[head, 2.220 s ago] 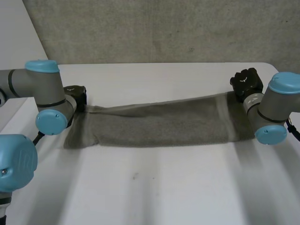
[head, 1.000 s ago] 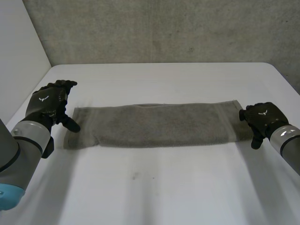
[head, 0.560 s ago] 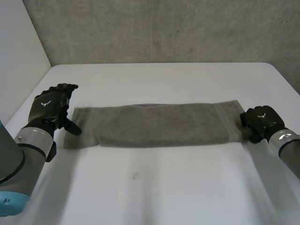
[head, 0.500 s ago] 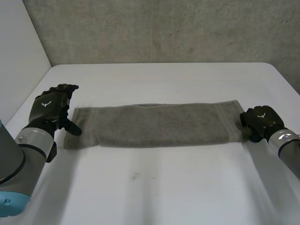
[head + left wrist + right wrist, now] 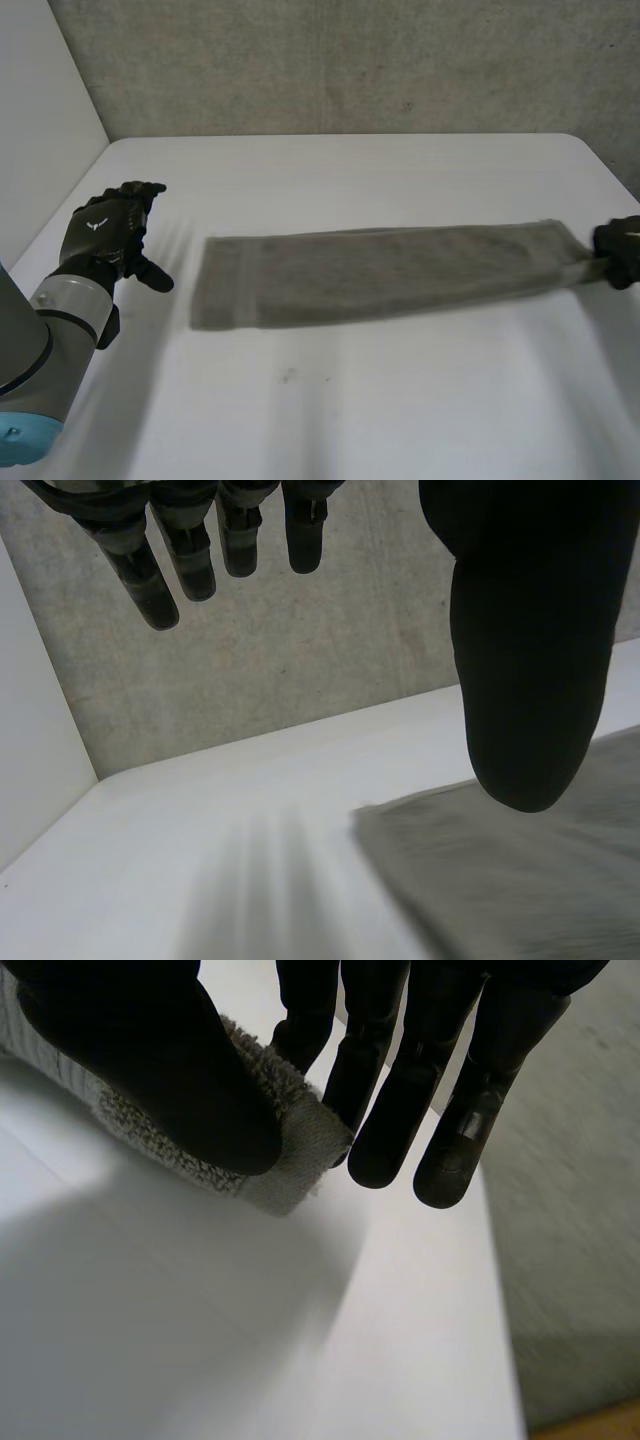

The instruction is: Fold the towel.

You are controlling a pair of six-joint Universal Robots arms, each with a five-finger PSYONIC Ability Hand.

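Observation:
The grey towel, folded into a long strip, lies across the white table, its right end raised a little. My right hand is at the table's right side, shut on the towel's right end. In the right wrist view, the thumb pinches the towel's end against the fingers. My left hand hovers open left of the towel's left end, apart from it. In the left wrist view its fingers are spread, and the towel's left end lies below the thumb.
A grey wall rises behind the table's far edge, and a white panel stands at the left. The table's right edge runs close by my right hand. Bare tabletop lies in front of and behind the towel.
My right hand has shut on the towel's right end and moved right, dragging the whole towel right, away from my left hand. The left hand has stayed open and nearly still.

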